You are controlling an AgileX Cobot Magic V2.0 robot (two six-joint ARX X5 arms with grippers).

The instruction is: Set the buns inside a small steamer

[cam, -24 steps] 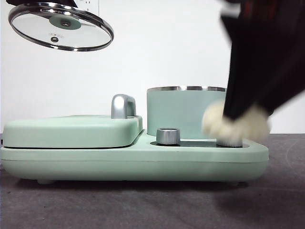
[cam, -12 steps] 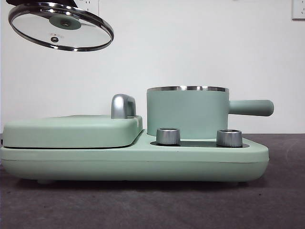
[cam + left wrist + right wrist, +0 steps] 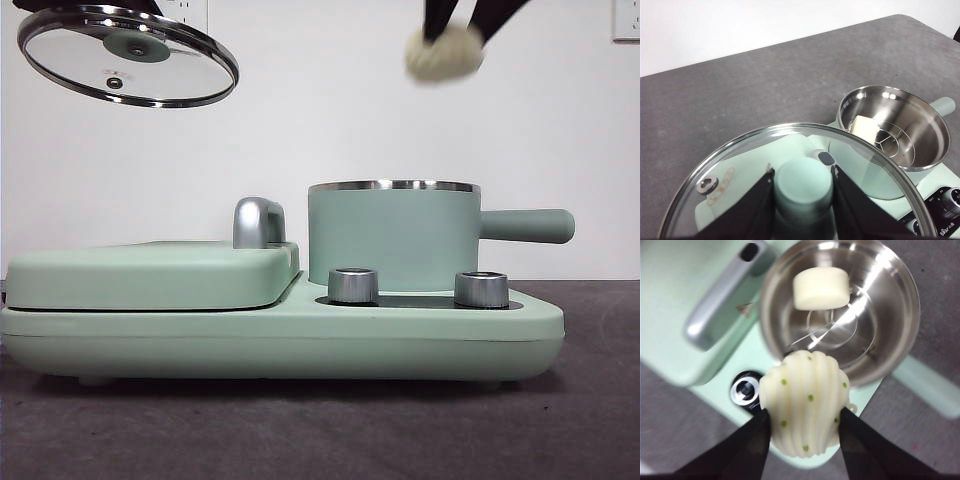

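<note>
Second bun carried high above the steamer; first bun already inside.

Right gripper, absent from the front view half a second ago, now hangs high over the small steamer, jaws clamped on the ridged bun; it needs lowering in. The smooth bun lies on the rack inside. Left gripper is closed on the lid's knob, holding the glass lid unmoved, far left. Griddle handle and dials sit below the path.
</note>
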